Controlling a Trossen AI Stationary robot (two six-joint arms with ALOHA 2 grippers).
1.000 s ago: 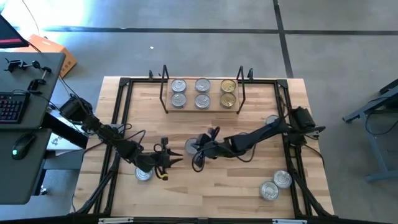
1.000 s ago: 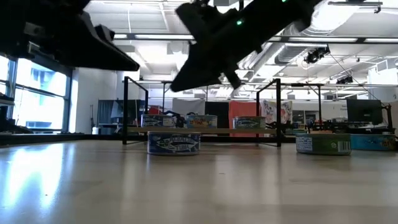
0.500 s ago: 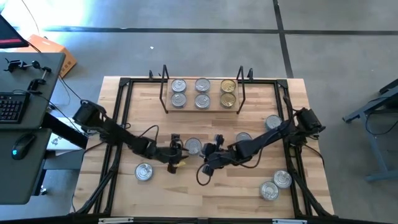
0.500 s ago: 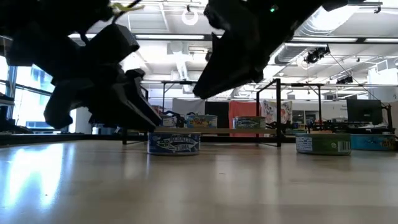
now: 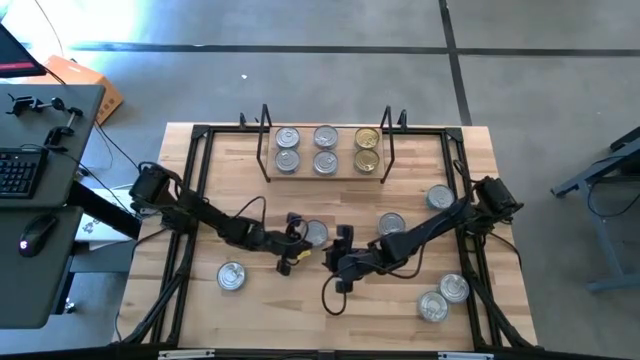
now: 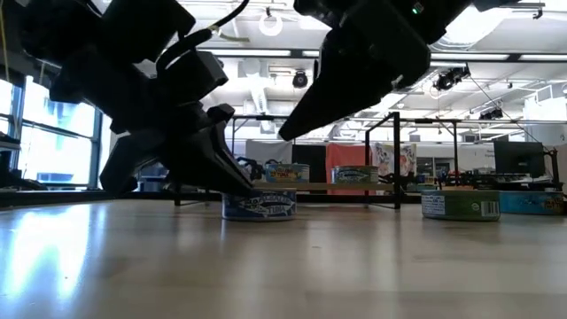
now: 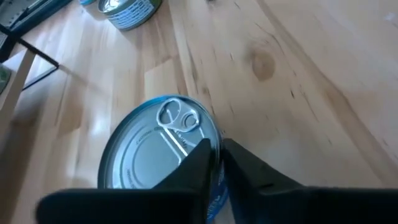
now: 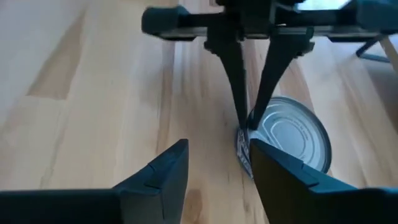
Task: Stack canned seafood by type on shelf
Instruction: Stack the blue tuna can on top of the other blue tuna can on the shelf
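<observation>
Canned seafood sits partly sorted: six tins on the shelf (image 5: 323,172), others loose on the surface (image 5: 300,310). One blue-sided tin (image 5: 315,233) lies mid-surface, and the left claw (image 7: 214,163) presses against its side, fingers nearly together with nothing between them. The right claw (image 8: 214,165) hangs just beside it with fingers apart, holding nothing. These tins look rigid, squat and fairly dense, with slick metal lids; a rim pinch could slip, so spanning the round wall seems the surer hold.
</observation>
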